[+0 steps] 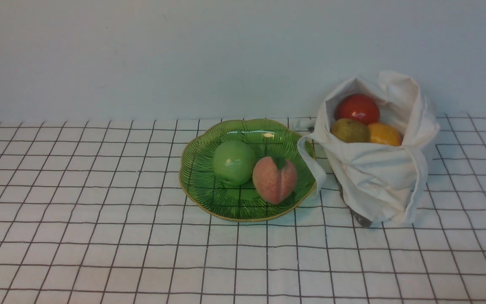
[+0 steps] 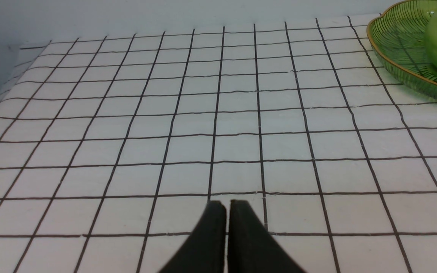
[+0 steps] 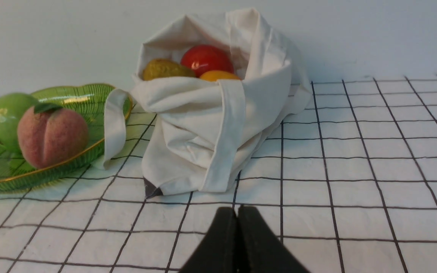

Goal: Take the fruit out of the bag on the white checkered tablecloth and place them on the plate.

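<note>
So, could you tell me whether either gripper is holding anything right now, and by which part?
Nothing is held: the left gripper and right gripper are both shut and empty.

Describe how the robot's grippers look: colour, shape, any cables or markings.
Only the fingers show, in the wrist views. The left gripper has two matte black fingers, wide at the base and narrowing to blunt tips. The right gripper looks the same. No cables or markings show. The arms are out of sight, also in the front view.
</note>
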Tool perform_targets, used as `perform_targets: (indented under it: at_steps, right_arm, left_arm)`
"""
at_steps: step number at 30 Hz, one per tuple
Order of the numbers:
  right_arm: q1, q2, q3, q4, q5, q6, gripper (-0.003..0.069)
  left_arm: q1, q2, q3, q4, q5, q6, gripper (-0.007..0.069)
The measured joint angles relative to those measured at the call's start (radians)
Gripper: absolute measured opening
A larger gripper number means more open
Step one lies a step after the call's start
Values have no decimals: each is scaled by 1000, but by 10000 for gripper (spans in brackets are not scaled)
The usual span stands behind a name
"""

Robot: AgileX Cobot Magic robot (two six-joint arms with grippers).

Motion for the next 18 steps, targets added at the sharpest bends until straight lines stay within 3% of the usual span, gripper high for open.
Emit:
perform_targets:
  at_steps: [18]
  right_arm:
    - [-5,0,-1,-4,9,-1,-14]
  left_arm:
    - [0,0,0,0,0,0,-8]
